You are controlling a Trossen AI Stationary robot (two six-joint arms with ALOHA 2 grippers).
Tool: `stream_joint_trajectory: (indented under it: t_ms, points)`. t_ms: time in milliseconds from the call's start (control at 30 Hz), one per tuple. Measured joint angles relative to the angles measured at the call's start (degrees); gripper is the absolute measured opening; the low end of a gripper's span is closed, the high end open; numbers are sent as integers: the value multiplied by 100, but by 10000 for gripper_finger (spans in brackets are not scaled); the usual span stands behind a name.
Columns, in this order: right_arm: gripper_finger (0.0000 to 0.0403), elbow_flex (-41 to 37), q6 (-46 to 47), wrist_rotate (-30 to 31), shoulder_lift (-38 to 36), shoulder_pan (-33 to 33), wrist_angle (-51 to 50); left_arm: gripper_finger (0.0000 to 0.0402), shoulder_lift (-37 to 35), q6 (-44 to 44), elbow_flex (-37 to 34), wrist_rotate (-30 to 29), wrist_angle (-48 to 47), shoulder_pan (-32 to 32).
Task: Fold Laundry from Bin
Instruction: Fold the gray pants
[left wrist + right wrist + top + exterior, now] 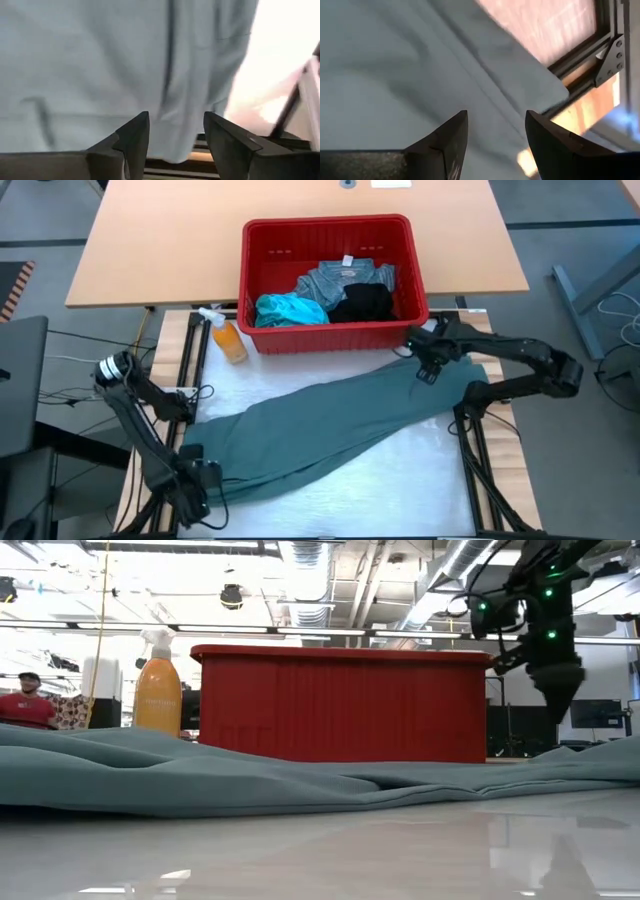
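The grey-green garment lies stretched slantwise over the white table top, from the near left to the far right, just in front of the red bin. In the bin lie a blue-grey piece, a turquoise one and a black one. My left gripper stands open over the garment's near-left end, pointing down. My right gripper is open over the garment's far-right end, slanting down. In the low view the right arm hangs above the cloth.
An orange spray bottle stands left of the bin, by the garment's far edge. Dark frame rails run along the table's left and right sides. A wooden table carries the bin's far part. A person in red is far behind.
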Motion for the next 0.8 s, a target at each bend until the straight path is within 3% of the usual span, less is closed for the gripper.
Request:
stream_joint_trajectory:
  t_ms: [67, 200, 267, 533, 800]
  points:
    - [221, 0, -583, 21, -1, -178, -28, 180, -126, -107, 0, -343, -211, -56]
    - [221, 0, -1157, 40, 122, -546, 199, 180, -207, 130, -91, -2112, -166, -81]
    - [221, 0, -1176, 28, 332, -710, 354, 180, -207, 475, -278, -2597, 146, 18]
    - [221, -40, -1366, -141, 1541, -500, 1185, 181, -202, 1388, -1236, -2957, 1134, 503]
    - [221, -680, -1167, -139, 1768, -789, 2048, 181, -203, 1464, -1388, -2950, 1116, 547]
